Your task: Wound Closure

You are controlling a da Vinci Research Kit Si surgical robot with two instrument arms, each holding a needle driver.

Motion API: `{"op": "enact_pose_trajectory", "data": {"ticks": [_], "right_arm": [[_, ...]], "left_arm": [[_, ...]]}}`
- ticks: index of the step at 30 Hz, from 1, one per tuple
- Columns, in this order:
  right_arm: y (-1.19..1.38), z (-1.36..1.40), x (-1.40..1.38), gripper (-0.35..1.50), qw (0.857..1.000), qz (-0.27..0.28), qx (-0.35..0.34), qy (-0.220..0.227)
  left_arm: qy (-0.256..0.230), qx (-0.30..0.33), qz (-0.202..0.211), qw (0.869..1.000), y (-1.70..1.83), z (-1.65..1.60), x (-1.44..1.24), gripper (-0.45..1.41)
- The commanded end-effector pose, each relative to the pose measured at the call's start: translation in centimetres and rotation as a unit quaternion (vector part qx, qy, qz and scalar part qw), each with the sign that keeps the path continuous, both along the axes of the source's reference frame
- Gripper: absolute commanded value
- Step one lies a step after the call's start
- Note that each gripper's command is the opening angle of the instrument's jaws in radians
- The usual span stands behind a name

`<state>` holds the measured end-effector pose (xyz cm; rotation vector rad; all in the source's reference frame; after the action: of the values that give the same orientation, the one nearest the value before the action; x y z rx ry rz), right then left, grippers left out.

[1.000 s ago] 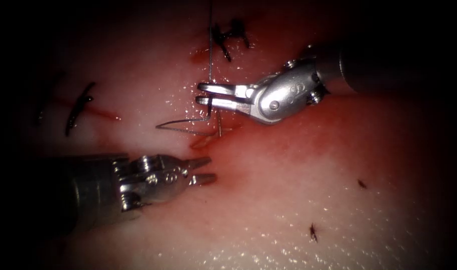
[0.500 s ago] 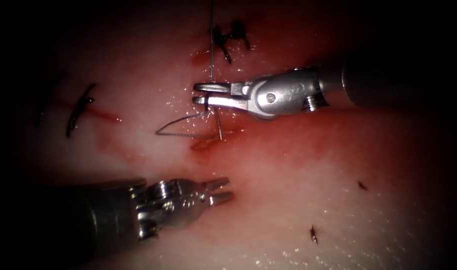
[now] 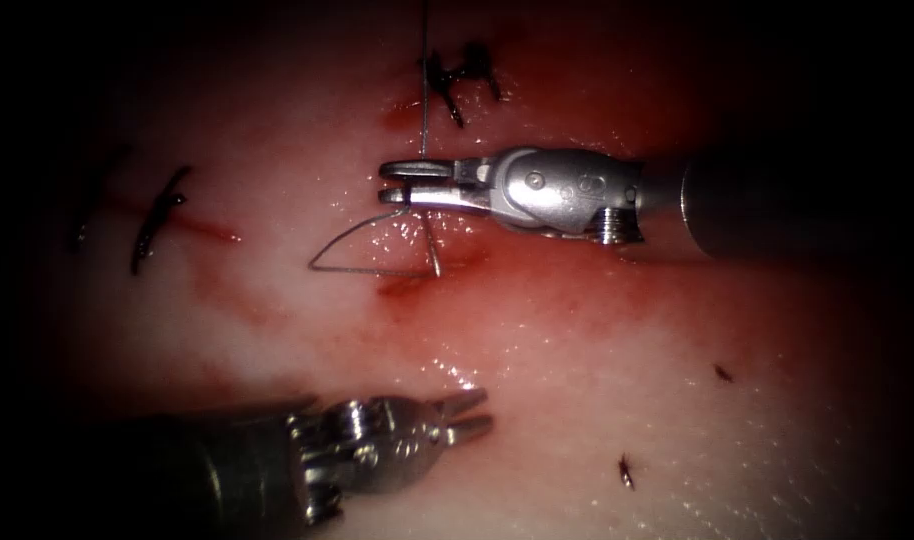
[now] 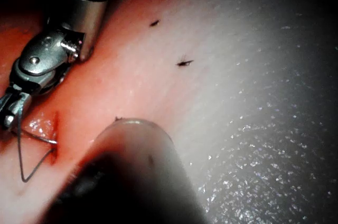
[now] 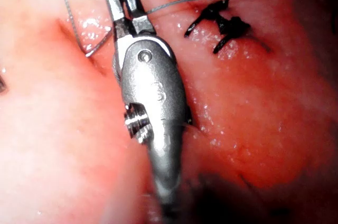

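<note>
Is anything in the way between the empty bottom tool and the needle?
Nothing visible is. The left tool, jaws open and empty, sits over bare tissue below the cut. The right tool holds the needle near its tip.

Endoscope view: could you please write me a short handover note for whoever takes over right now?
Right hand: shut on the needle near one end. Its curve lies left of the cut; I cannot tell whether it enters the tissue.
Left hand: open, holding nothing, below the cut.
Thread runs up from the right hand.
Done: one knotted stitch above.
Left: the cut below it is not yet closed.
</note>
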<state>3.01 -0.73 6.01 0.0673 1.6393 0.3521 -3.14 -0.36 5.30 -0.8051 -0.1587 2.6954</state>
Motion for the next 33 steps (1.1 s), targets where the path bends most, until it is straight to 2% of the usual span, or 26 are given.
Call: {"op": "enact_pose_trajectory", "data": {"ticks": [1, 12, 20, 33], "right_arm": [[-0.05, 0.04, 0.08, -0.35, 1.000, 0.000, 0.009, 0.006], [0.03, 0.07, 0.06, -0.35, 0.999, -0.004, 0.036, 0.011], [0.06, 0.09, 0.06, -0.35, 0.996, -0.009, 0.083, 0.013], [0.04, 0.11, 0.07, -0.35, 0.985, -0.041, 0.166, 0.013]], "left_arm": [[-0.001, 0.001, 0.002, 1.000, -0.04, 0.08, -0.04, 0.20], [-0.001, 0.000, 0.011, 1.000, -0.06, 0.35, 0.03, 0.20], [0.001, 0.006, 0.012, 1.000, -0.06, 0.51, 0.09, 0.20], [-0.003, 0.008, 0.018, 1.000, -0.10, 0.53, 0.28, 0.15]]}}
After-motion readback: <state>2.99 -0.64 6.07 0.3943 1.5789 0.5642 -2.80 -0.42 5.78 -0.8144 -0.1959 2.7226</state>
